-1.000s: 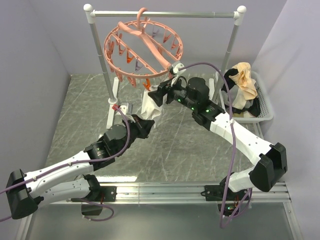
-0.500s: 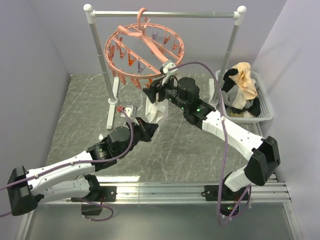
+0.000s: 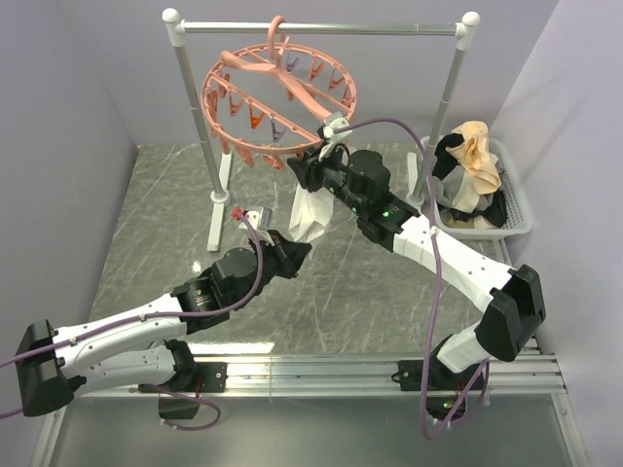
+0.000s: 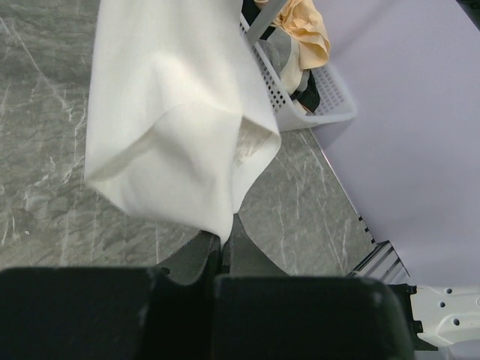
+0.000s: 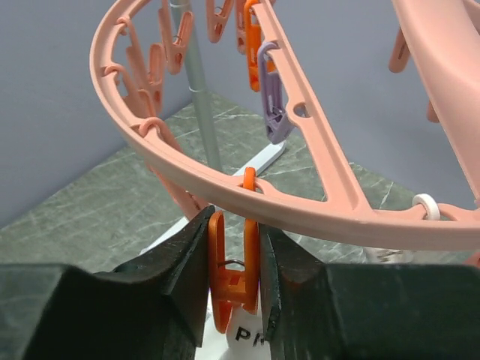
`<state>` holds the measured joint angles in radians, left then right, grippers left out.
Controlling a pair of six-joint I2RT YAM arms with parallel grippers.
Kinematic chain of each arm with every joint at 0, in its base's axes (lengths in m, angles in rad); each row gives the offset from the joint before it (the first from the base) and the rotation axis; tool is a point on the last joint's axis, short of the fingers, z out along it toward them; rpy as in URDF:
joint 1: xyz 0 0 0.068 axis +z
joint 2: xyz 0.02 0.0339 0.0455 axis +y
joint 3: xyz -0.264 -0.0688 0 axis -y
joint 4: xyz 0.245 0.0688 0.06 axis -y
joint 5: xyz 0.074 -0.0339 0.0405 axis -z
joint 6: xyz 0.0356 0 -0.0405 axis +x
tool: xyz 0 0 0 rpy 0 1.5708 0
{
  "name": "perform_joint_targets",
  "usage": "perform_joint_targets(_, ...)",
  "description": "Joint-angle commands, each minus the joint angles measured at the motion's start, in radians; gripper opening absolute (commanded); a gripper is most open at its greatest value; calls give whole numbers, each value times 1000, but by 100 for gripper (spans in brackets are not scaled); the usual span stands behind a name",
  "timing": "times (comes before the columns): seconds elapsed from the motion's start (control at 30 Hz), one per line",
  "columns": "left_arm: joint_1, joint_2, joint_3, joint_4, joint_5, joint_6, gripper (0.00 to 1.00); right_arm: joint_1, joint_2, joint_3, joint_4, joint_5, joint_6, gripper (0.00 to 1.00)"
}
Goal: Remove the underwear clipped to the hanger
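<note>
The right fingers [image 5: 184, 262] are closed on an orange clip [image 5: 234, 281], one dark pad pressed against each of its flat sides. The clip hangs by its loop from the near rim of the hanger [image 5: 315, 191], a salmon-pink ring tilted under its crossbars. A purple clip [image 5: 274, 105] dangles from a bar just behind, and pink clips line the far curve. Just under the orange clip a scrap of white with dark print shows; what it belongs to cannot be told.

The left fingers [image 4: 191, 259] are shut, with the lowest corner of the underwear [image 4: 172, 127] pinched between their tips. This cream-white garment hangs as a folded drape from above the frame down to the pinch. From the top camera it runs from under the right fingers at the ring's near edge down to the left fingers, clear of the desk [image 3: 156, 214].

The hanger's hook sits over a silver rail [image 3: 321, 27] with white caps, whose stand rests on the grey marbled desk. At the right, beside one post, a white basket [image 3: 518, 216] holds other garments [image 3: 474, 146], black and beige, heaped above its rim.
</note>
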<state>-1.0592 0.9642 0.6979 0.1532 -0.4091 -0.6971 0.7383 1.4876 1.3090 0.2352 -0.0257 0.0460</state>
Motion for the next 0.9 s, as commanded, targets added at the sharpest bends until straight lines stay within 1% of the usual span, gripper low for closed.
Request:
perform_joint_targets(0.0, -8, -16, 32, 37, -17, -12, 0, 9, -15, 47, 36, 23, 18, 22)
perform_joint_targets(0.07, -7, -22, 31, 36, -20, -9, 0, 6, -26, 39, 38, 53, 22, 13)
perform_joint_targets(0.17, -8, -24, 34, 31, -28, -5, 0, 9, -36, 30, 46, 59, 25, 7)
perform_joint_targets(0.2, -7, -27, 34, 28, -30, -5, 0, 9, -39, 30, 43, 61, 28, 8)
perform_joint_targets(0.23, -8, -28, 35, 26, -31, -5, 0, 6, -39, 33, 36, 60, 29, 13)
perform_joint_targets(0.27, -7, -28, 35, 25, -36, -2, 0, 7, -38, 39, 27, 61, 31, 44)
perform_joint_targets(0.33, -7, -35, 35, 20, -45, -1, 0, 6, -38, 52, -7, 60, 44, 70)
perform_joint_targets(0.37, -7, -38, 35, 20, -51, 2, 0, 6, -41, 50, -14, 56, 48, 94)
perform_joint_targets(0.4, -8, -39, 35, 17, -54, 4, 0, 6, -44, 42, -23, 56, 54, 100)
perform_joint_targets(0.6, -7, -51, 34, 8, -71, 8, 0, 6, -116, -19, -65, 30, 68, 100)
perform_joint_targets(0.67, -7, -58, 35, 6, -71, 8, 0, 6, -167, -51, -63, 20, 71, 100)
perform_joint_targets(0.8, -7, -62, 35, -9, -73, 8, 0, -5, -294, -167, -7, -54, 75, 100)
perform_joint_targets(0.83, -7, -65, 37, -12, -74, 7, 0, -14, -314, -180, 2, -59, 80, 100)
perform_joint_targets(0.87, -8, -68, 35, -23, -76, 2, 0, -17, -328, -192, 10, -31, 80, 100)
